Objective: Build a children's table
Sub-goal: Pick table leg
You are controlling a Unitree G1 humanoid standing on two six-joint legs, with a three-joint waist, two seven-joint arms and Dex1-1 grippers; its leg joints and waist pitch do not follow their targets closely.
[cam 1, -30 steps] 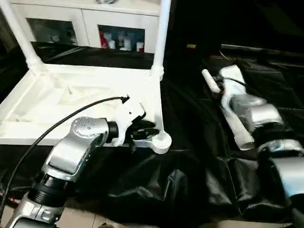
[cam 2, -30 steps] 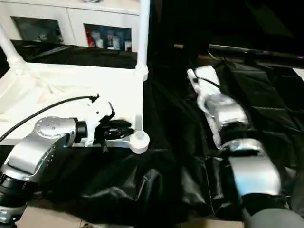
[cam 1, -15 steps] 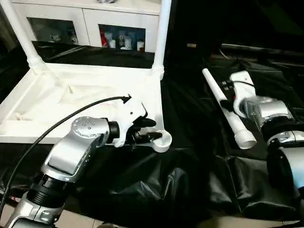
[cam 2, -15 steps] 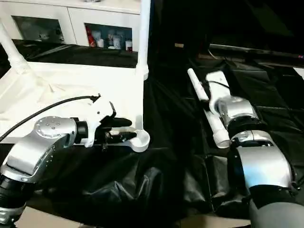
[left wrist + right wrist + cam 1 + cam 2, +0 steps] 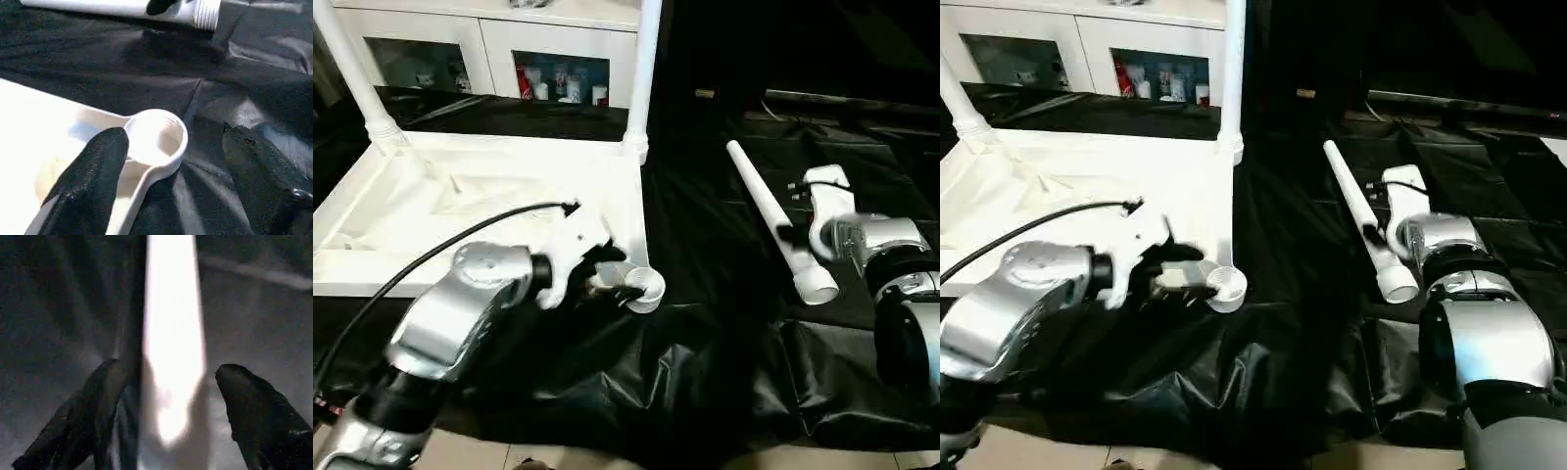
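Crumpled black plastic sheeting [image 5: 705, 372] covers the work surface, with pale floor showing at the near edge. Nearest, the left gripper [image 5: 166, 161] sits at the near right corner of the upturned white tabletop [image 5: 460, 206], its black fingers [image 5: 88, 171] spread wide — one over the tabletop's edge, the other over the sheeting — with the empty round corner socket [image 5: 159, 137] between them, not gripped. A black cable [image 5: 440, 250] arcs over that silver forearm. To the right, a loose white tubular leg [image 5: 773, 225] lies on the sheeting, its wider ribbed end toward the robot. The right gripper [image 5: 171, 396] hangs over this leg with its jaws apart, straddling it without pinching. Farther back, two legs stand upright in the tabletop's far sockets — one at the far left corner [image 5: 352, 69], one at the far right corner [image 5: 641, 78]. Behind them stands a white glass-door cabinet [image 5: 558, 59] with small bottles inside.
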